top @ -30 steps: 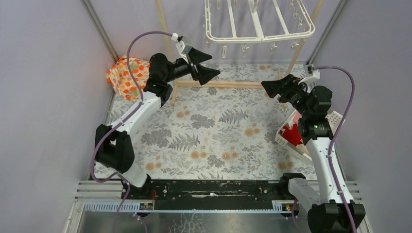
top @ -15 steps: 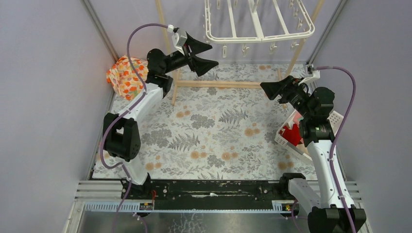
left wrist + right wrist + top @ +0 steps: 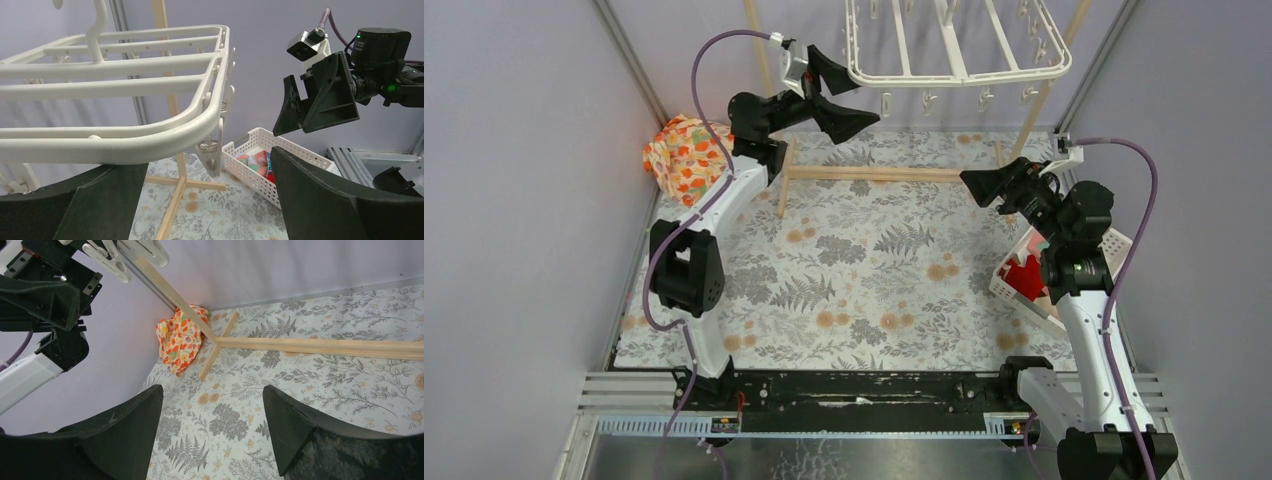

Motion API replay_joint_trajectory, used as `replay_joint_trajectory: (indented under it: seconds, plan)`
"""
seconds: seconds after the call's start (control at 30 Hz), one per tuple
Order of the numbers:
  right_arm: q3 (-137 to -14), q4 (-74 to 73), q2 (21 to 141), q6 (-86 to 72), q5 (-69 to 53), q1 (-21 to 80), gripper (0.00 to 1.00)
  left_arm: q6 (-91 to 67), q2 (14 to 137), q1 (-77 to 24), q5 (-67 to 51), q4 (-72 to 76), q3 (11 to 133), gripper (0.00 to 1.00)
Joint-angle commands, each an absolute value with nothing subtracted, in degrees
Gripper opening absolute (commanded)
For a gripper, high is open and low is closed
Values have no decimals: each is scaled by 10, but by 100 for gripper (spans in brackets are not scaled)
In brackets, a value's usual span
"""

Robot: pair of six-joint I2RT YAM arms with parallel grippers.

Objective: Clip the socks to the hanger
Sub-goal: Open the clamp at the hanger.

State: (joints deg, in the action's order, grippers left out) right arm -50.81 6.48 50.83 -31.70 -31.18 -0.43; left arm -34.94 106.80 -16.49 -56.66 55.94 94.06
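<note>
The white hanger [image 3: 954,72] hangs at the back, its clips dangling along the front rim. My left gripper [image 3: 867,100] is open and empty, raised just under the hanger's front left corner. In the left wrist view the hanger [image 3: 150,85] fills the upper left, and one clip [image 3: 214,155] hangs between my open fingers. The red sock [image 3: 1027,278] lies in the white basket [image 3: 1114,245] on the right. The pink and teal sock [image 3: 259,162] shows in that basket [image 3: 300,152]. The tan sock is hidden. My right gripper [image 3: 976,185] is open and empty, above the mat left of the basket.
An orange-flowered cloth bundle [image 3: 686,155] sits in the back left corner and also shows in the right wrist view [image 3: 180,337]. The wooden stand's base bars [image 3: 884,173] lie across the back of the floral mat [image 3: 874,270]. Grey walls close both sides.
My left gripper has risen and moved back towards the hanger's front left corner, still open. My right arm has barely moved.
</note>
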Motion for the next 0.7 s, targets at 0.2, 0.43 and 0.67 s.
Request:
replay_joint_trajectory:
  seconds: [0.2,0.43,0.67]
  plan:
    - [-517,82,496,-311,-334,-3,81,-406,1118,-166,-587,626,1006,99]
    - [-518,77,491,-313,-336,-3,81,-399,1120,-168,-580,625,998,99]
    - [-515,74,486,-316,-340,-3,81,-416,1131,-175,-583,647,1014,99]
